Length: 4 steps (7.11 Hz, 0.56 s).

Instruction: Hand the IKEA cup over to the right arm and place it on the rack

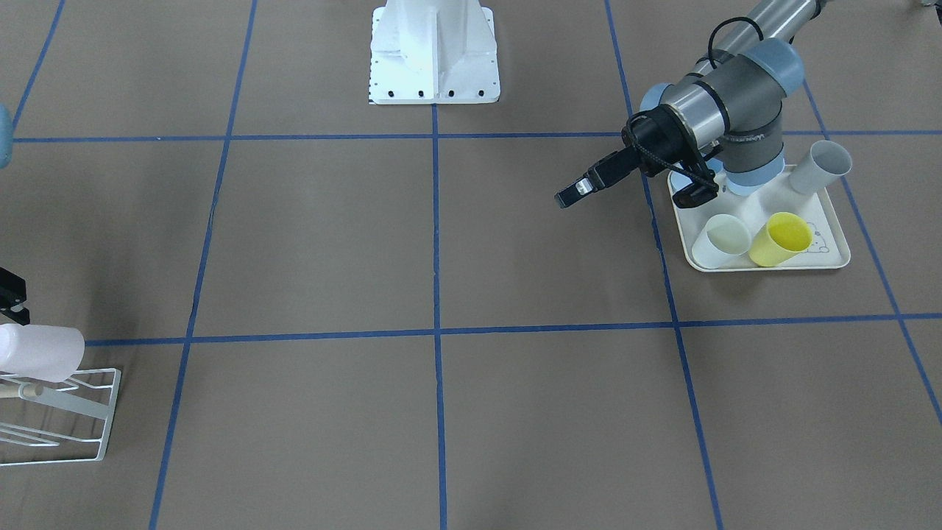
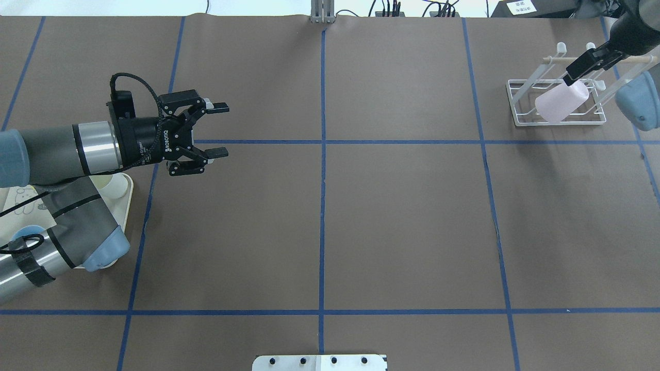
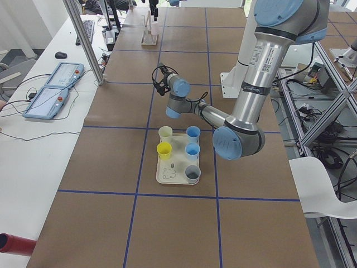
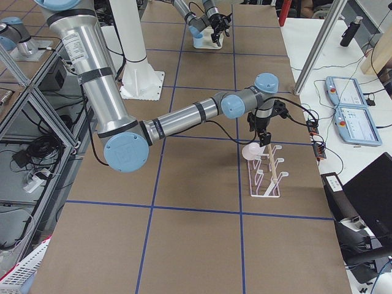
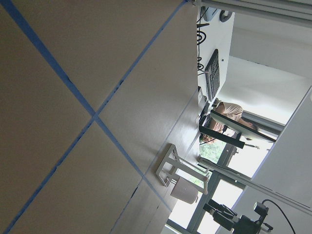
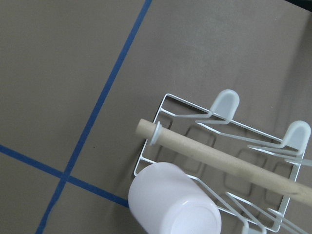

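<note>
The pale pink, translucent plastic cup (image 2: 561,100) lies tilted on its side over the small white wire rack (image 2: 521,121), in the far corner of the brown, blue-taped bench (image 2: 392,216) on the robot's right. Its wider end points toward the middle of the bench and its narrower end points up at the right pincer (image 2: 576,69). In the right wrist view the cup sits just below the rack's pale wooden dowel (image 6: 219,156), with its closed base turned to the camera. Whether a wire prong carries it cannot be told.

The grey-and-silver right arm (image 4: 184,119) reaches across the bench to the rack. Its black pincer hangs just above the cup's narrow end. That pincer is spread, not pinching the cup.

The left pincer (image 2: 219,130) hovers level above bare bench on the robot's left, well apart from the rack. It points toward the bench's middle and its two black fingers are spread wide with nothing between them. Beside and partly under the left arm rests a cream rectangular tray (image 1: 765,266). On it are a yellow plastic cup (image 1: 784,239), a white one (image 1: 725,239) and a grey one (image 1: 824,168).
</note>
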### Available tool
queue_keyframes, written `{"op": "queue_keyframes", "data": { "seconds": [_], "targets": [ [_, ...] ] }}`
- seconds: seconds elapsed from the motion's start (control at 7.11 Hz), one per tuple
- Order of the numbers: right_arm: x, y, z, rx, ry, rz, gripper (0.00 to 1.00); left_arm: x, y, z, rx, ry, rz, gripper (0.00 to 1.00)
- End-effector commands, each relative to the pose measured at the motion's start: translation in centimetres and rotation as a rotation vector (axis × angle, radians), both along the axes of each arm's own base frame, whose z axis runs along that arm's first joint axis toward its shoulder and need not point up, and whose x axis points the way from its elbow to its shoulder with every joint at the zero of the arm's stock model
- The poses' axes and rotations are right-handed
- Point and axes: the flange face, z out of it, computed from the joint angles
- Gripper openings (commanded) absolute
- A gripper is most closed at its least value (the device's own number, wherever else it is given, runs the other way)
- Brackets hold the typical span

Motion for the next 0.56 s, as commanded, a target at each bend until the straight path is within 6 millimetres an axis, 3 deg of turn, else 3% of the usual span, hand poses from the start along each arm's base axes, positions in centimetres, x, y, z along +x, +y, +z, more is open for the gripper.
{"op": "queue_keyframes", "data": {
  "seconds": [0.0,0.14,0.28,0.42],
  "targets": [
    [-0.9,1.3,-3.4,-0.025,-0.048,0.066,0.98,-2.2,0.7,6.6,0.156,-0.223,-0.08,1.0],
    [-2.3,2.9,-5.7,-0.055,-0.083,0.108,0.98,-5.0,0.7,10.7,0.22,-0.351,-0.098,1.0],
    [-4.3,4.5,-7.7,-0.086,-0.113,0.133,0.98,-8.8,-1.2,12.2,0.262,-0.452,-0.081,1.0],
    [-5.9,5.5,-9.0,-0.115,-0.136,0.147,0.98,-14.6,-4.0,12.6,0.279,-0.521,-0.084,1.0]
  ]
}}
